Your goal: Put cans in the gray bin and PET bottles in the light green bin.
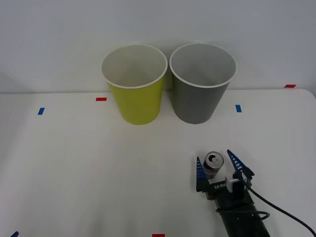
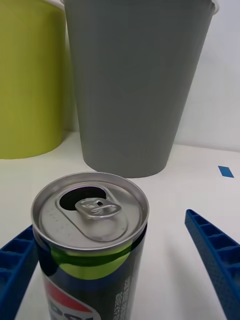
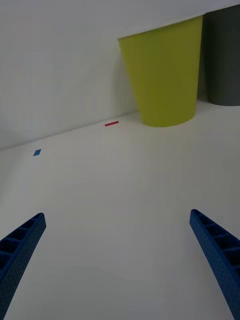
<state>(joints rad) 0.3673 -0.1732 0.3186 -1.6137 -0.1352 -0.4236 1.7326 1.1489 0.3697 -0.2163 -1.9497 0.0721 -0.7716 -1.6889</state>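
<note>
A small dark can (image 1: 213, 163) with a pull-tab top stands upright on the white table, in front of the gray bin (image 1: 200, 98). My right gripper (image 1: 215, 159) is open, with one blue finger on each side of the can. In the right wrist view the can (image 2: 90, 235) sits close against one finger (image 2: 15, 265), while the other finger (image 2: 215, 255) stands well apart from it. The gray bin (image 2: 135, 90) is just beyond the can, and the light green bin (image 1: 138, 101) stands beside it. My left gripper (image 3: 117, 216) hangs open over bare table. PET bottles are out of view.
Both bins stand at the back of the table against a white wall. Small tape marks lie on the table: red (image 1: 101, 98) and blue (image 1: 41, 111) on the left, blue (image 1: 238, 108) on the right. The table's right corner (image 1: 308, 94) is near the gray bin.
</note>
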